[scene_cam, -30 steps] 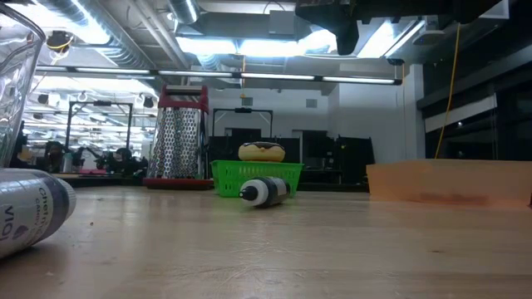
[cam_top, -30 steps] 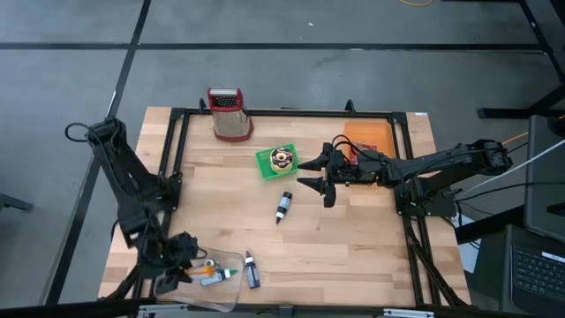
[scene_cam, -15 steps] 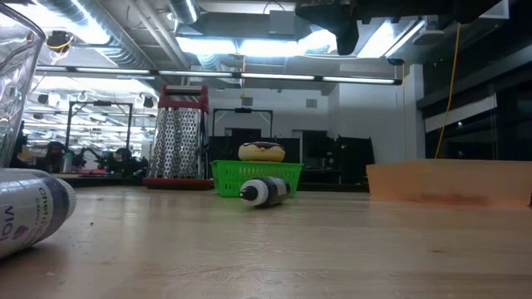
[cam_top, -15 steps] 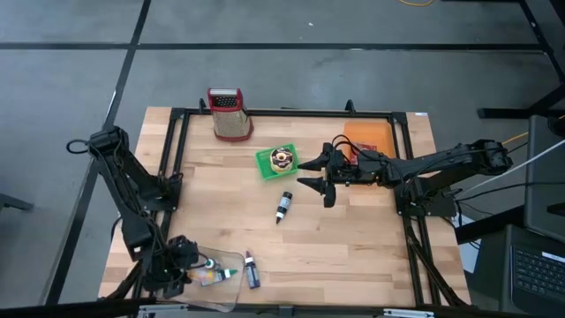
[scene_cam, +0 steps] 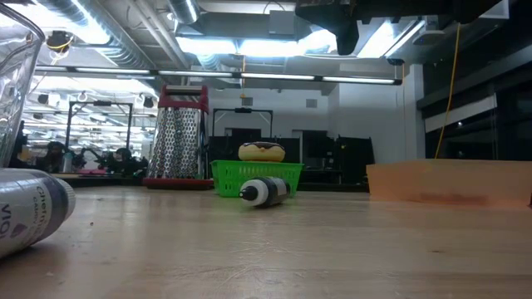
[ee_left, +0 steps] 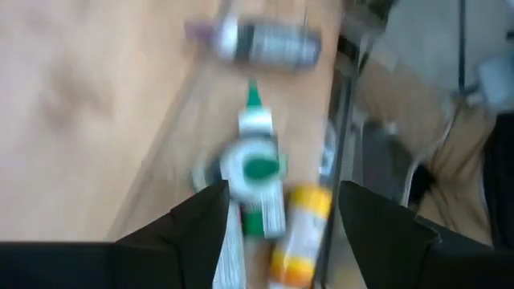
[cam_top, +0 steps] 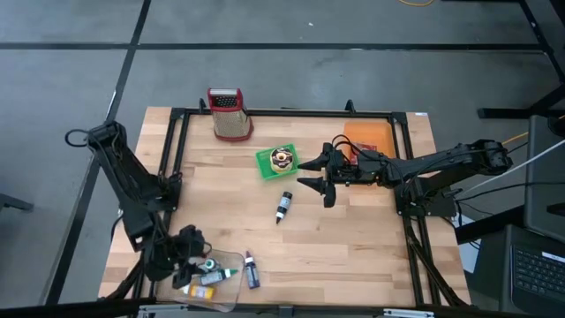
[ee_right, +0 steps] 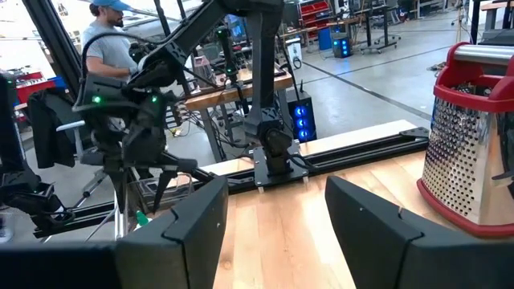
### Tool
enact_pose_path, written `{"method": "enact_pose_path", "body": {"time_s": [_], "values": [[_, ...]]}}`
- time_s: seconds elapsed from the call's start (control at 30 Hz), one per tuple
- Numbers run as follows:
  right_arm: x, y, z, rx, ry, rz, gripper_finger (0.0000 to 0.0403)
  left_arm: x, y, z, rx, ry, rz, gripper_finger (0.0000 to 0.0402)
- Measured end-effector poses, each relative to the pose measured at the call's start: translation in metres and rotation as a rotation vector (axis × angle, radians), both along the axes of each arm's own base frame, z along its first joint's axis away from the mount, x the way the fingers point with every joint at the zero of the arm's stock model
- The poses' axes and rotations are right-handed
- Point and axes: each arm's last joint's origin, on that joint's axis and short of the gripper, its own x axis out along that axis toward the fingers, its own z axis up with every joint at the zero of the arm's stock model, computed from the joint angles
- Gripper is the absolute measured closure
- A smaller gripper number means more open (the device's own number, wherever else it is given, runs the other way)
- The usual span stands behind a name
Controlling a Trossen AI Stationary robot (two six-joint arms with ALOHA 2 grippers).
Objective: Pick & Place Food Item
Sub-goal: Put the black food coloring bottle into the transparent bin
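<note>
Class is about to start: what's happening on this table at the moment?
The left end effector hangs open over the clear container at the table's near left corner, where small bottles lie. The right end effector waits open mid-table, beside the green basket holding a doughnut. Neither holds anything.

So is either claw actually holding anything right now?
No. The left claw gapes open over the clear container; the right claw hangs open in mid-air.

Below the left claw [cam_top: 196, 267] a clear tray [cam_top: 231, 284] holds small bottles [cam_top: 205, 278]; before the right claw [cam_top: 311, 175] sits the doughnut basket [cam_top: 265, 165], a grater [cam_top: 229, 114] beyond.
</note>
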Motion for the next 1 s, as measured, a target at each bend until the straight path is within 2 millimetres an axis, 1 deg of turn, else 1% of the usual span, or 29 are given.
{"method": "enact_pose_path", "body": {"time_s": [0.13, 0.27, 0.33, 0.4, 0.5, 0.73, 0.83, 1.0], "values": [[0.0, 0.0, 0.0, 0.0, 0.0, 0.0, 0.019, 0.009, 0.017, 0.015, 0.061, -0.134, 0.035, 0.0177], [0.0, 0.0, 0.0, -0.001, 0.0, -0.008, 0.019, 0.021, 0.04, 0.03, 0.15, -0.262, 0.113, 0.0178], [0.0, 0.0, 0.0, -0.001, 0.0, -0.008, 0.019, 0.029, 0.055, 0.036, 0.173, -0.288, 0.168, 0.0177], [0.0, 0.0, 0.0, -0.001, 0.0, -0.008, 0.019, 0.04, 0.071, 0.039, 0.171, -0.277, 0.218, 0.0175], [0.0, 0.0, 0.0, -0.003, 0.0, -0.008, 0.019, 0.057, 0.091, 0.036, 0.176, -0.221, 0.245, 0.0172], [0.0, -0.001, 0.0, -0.018, 0.0, -0.01, 0.019, 0.096, 0.133, 0.019, 0.215, -0.129, 0.354, 0.0171], [0.0, -0.002, 0.002, -0.06, -0.013, -0.043, 0.019, 0.113, 0.143, 0.011, 0.226, -0.136, 0.355, 0.0171], [-0.001, -0.003, 0.002, -0.144, -0.007, -0.148, 0.019, 0.14, 0.149, 0.001, 0.209, -0.211, 0.317, 0.0171]]}}
